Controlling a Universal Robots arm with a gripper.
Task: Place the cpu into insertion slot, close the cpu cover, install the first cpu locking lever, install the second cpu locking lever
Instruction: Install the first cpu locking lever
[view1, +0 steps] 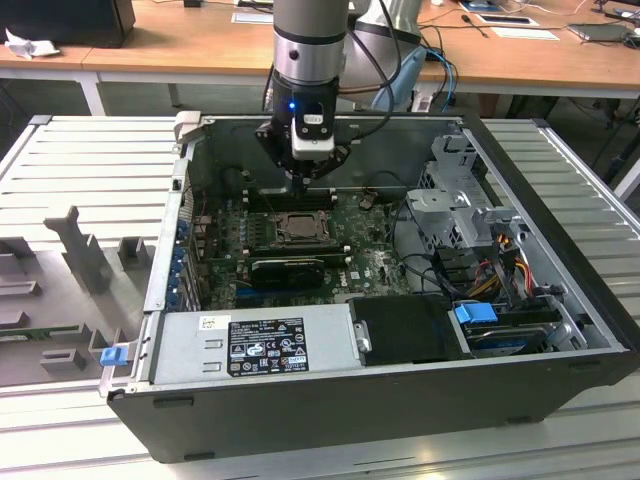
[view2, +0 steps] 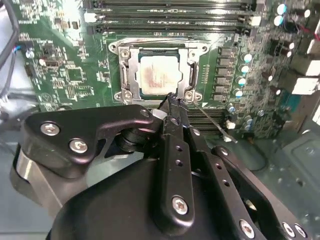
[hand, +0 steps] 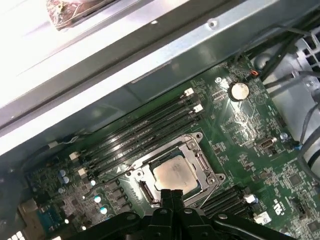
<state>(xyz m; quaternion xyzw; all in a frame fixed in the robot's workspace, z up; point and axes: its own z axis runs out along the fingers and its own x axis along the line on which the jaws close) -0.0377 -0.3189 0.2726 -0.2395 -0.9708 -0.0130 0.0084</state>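
We saw the gripper (view2: 172, 101) fingers pressed together, tip in the air above the cpu cover (view2: 127, 70). The cpu (view2: 159, 75) lay under that lowered cover, below the tip.

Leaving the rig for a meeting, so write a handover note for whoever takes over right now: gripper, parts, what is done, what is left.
The gripper is shut with nothing visibly held. Its tips are in the air above the cpu cover.
The cpu sits flat on the motherboard, with the cover lying down around it.
Done: cpu placed, cover closed.
Left: both levers. Whether either is latched cannot be told.
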